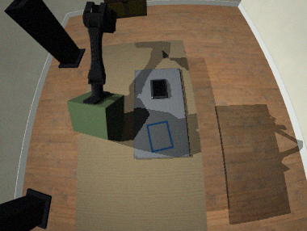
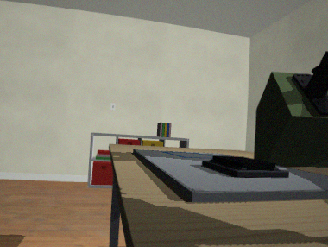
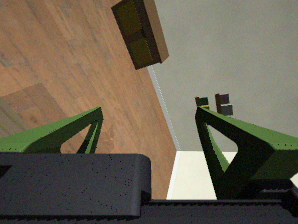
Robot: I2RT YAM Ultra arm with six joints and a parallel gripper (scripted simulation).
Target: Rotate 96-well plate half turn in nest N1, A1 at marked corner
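Tan worktop (image 1: pixel 121 194) carries a grey deck (image 1: pixel 178 105), where the dark 96-well plate (image 1: pixel 158 89) sits in nest N1 toward the deck's twelve-o'clock end in the top view, long axis running twelve to six. Blue-taped spot B1 (image 1: pixel 149 139) lies at six o'clock from it, holding nothing. The arm (image 1: pixel 96 52) rises from a green pedestal (image 1: pixel 86 115) at the plate's nine o'clock. Its green-fingered gripper (image 3: pixel 150 125) is spread wide on nothing and aimed at floor and wall, well apart from the plate.
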